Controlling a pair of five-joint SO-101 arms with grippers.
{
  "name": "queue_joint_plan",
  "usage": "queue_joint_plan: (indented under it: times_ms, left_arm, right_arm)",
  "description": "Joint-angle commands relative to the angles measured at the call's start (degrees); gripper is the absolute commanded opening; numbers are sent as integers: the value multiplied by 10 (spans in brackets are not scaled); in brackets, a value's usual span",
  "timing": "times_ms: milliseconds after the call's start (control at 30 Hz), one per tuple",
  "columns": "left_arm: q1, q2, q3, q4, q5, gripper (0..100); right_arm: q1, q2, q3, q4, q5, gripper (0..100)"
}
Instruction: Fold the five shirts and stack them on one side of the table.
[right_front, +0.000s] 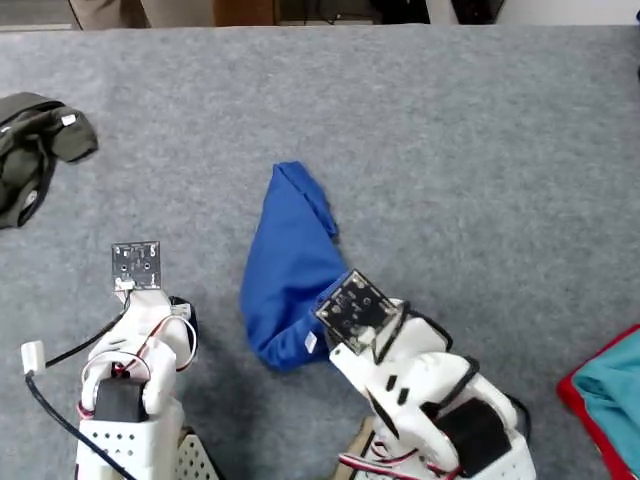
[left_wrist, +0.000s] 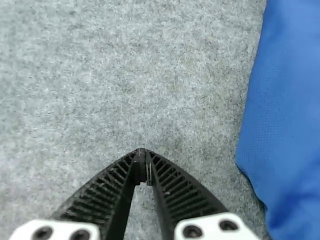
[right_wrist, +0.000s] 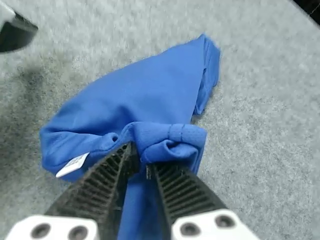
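Nearest to us, the right pincer (right_wrist: 140, 159) is clamped on a bunched fold of the blue shirt (right_wrist: 145, 105), with cloth gripped between its jaws. The left pincer (left_wrist: 142, 162) has its jaws pressed together with nothing between them. It sits over the bare grey table (left_wrist: 100, 75), and the blue shirt's edge is just beside it.

In the high view the blue shirt lies mid-frame as a crumpled, elongated heap running down toward the arm at the bottom centre. An olive shirt (right_front: 35, 150) sits rumpled at the upper left edge. At the lower right edge a teal shirt (right_front: 612, 385) lies on something red (right_front: 580, 398). Both are cut off by the frame, so we cannot tell whether they are folded.

We judge the task to be at an early stage. The blue shirt is not yet folded, the olive one looks untouched, and we see no finished stack of five.

A small white tag (right_wrist: 72, 165) shows on the blue shirt, but its print is too small for us to read.
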Motion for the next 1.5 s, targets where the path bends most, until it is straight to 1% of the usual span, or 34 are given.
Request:
queue_joint_plan:
  times_ms: [0,133,200,533,867,933,1000,1067,1133,1233,1300,1333,1400,1467]
  left_arm:
    - [0,-3,9,-10,4,19]
    - [0,-3,9,-10,4,19]
    - [0,-3,9,-10,4,19]
    - [4,-3,9,-10,4,19]
    - [50,-3,9,-10,4,19]
    - [60,-3,9,4,4,19]
    - [71,-3,9,29,4,19]
    - [79,-3,7,31,4,19]
    - [58,-3,-6,16,2,19]
    - [-18,-3,-37,-12,4,19]
    - [-66,-3,-62,-54,0,19]
    - [-84,-3,-72,-78,0,19]
    - [-112,-2,-96,-122,-3,19]
    - [-119,-2,-120,-145,-34,19]
  right_arm:
    - [7,-5,-47,14,-5,29]
    - [7,-5,-45,17,-6,94]
    - [7,-5,-45,18,-6,108]
    - [7,-5,-41,18,-6,110]
    - [7,-5,-37,13,-6,112]
    - [7,-5,-47,13,-6,112]
    - [17,-5,-63,13,-6,112]
    - [44,-5,-76,15,-6,113]
    - [79,-5,-93,21,-6,125]
    - [120,0,-135,46,-6,224]
    - [137,1,-168,51,-6,289]
    - [145,1,-182,52,-6,305]
    - [156,5,-208,50,-6,306]
    - [160,27,-225,50,-6,295]
